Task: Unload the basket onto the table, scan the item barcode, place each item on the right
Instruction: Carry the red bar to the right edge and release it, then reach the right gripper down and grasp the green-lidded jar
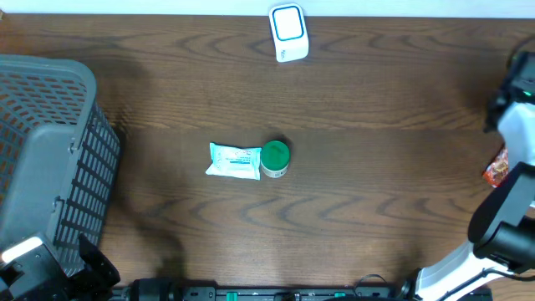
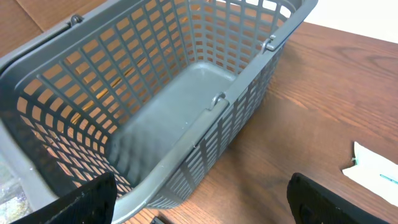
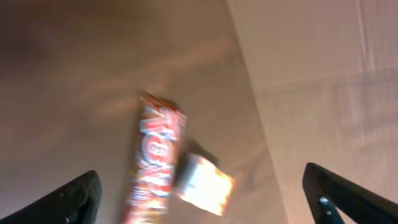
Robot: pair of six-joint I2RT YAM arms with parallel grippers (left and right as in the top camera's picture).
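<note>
Overhead view, seen from my remote station: a dark wood-grain table (image 1: 376, 109); at 12 o'clock a small white scanner (image 1: 288, 32) of smooth plastic with a blue-ringed window; at the centre a flat white-and-teal crinkled packet (image 1: 233, 160) touching a round green-lidded jar (image 1: 275, 158); at 9 o'clock a grey plastic lattice basket (image 1: 50, 150); at 3 o'clock, at the table's edge beside the right arm, a red-orange snack bar (image 1: 496, 170), well apart from the scanner; nothing sits at the scanner window, so I judge the scan not yet done, with pickup, carry and presenting the barcode all left. Left wrist view: the left gripper (image 2: 205, 205) has its dark fingers spread wide with nothing between them; above them the basket looks empty, rigid, with gridded walls and a smooth floor; a corner of the white packet shows at 4 o'clock. Right wrist view, blurred: the right gripper (image 3: 205, 193) stands with its fingers far apart, gripping nothing; below lies the long, glossy snack bar in its red wrapper with pale lettering, and just beside it at 5 o'clock a small pale square item (image 3: 202, 183) I cannot identify; no barcode is visible to me.
</note>
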